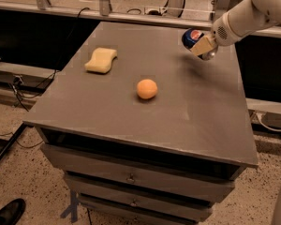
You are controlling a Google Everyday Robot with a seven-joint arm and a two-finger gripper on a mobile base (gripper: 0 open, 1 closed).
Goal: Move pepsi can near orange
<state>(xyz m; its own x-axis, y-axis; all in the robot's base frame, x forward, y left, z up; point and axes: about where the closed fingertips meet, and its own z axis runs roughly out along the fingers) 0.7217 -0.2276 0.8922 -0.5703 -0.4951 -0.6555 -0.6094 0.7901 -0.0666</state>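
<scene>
Camera view: the pincer point(200, 44), clamped on the pepsi can point(192, 35), holds it seemingly clear of the table point(201, 111), ready for carrying toward the orange point(146, 88), well apart.

The one mark I can make out is a round red, white and blue logo point(194, 33) on the pepsi can point(190, 38), which the gripper point(202, 45) holds above the far right corner of the bench point(178, 111). No letters or numbers are readable.
</scene>
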